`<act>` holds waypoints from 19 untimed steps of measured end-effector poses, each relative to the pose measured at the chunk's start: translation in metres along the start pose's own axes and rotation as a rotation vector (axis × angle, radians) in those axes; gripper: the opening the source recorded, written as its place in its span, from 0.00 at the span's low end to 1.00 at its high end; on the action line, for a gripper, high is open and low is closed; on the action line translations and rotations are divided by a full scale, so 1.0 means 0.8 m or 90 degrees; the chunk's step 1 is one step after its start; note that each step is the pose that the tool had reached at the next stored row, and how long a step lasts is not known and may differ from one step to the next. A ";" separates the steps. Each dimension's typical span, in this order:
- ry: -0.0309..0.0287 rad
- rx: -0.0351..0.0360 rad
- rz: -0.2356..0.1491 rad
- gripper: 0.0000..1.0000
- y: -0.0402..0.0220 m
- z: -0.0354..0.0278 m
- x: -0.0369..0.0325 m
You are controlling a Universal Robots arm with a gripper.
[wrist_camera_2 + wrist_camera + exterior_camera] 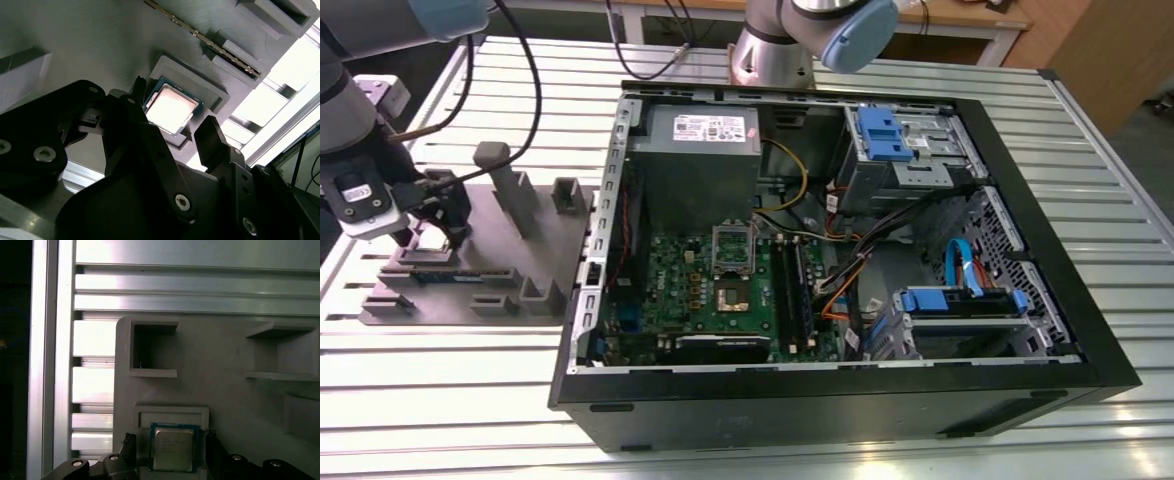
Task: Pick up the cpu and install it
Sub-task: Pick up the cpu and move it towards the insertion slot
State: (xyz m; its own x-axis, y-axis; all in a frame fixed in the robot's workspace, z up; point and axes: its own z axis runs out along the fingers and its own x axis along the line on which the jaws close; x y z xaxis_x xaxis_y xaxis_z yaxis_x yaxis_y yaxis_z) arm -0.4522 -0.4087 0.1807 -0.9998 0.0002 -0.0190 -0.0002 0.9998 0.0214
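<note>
1. Claw [170, 441] state: open. Its two dark fingers [212, 137] straddle the cpu [170, 107], one on each side, and neither touches it.
2. Location: the cpu lies flat, metal lid up, in a shallow square pocket [172, 412] of the grey fixture plate [225, 355]. I see this plate resting on the slotted aluminium surface [200, 290], beside the open computer case [827, 395].
3. Destination: the motherboard socket [731, 292] sits inside the case, well apart from the claw, and its frame appears to be raised.
4. Handling: I judge the cpu to be light, stiff and thin. Its edges look smooth enough to slip, and its underside is likely fragile.
5. Hold: I would grip two opposite edges of the green board with light, even pressure, keeping the part level.
</note>
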 end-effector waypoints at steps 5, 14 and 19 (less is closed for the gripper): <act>-0.0002 0.0001 0.000 0.66 -0.0005 0.0021 0.0000; -0.0003 0.0001 0.000 0.58 -0.0005 0.0028 0.0000; -0.0005 -0.0002 0.000 0.58 -0.0005 0.0025 0.0000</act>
State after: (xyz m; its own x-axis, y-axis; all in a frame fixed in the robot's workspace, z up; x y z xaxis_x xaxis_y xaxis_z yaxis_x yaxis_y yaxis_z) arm -0.4522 -0.4091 0.1787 -0.9998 0.0001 -0.0197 -0.0003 0.9998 0.0217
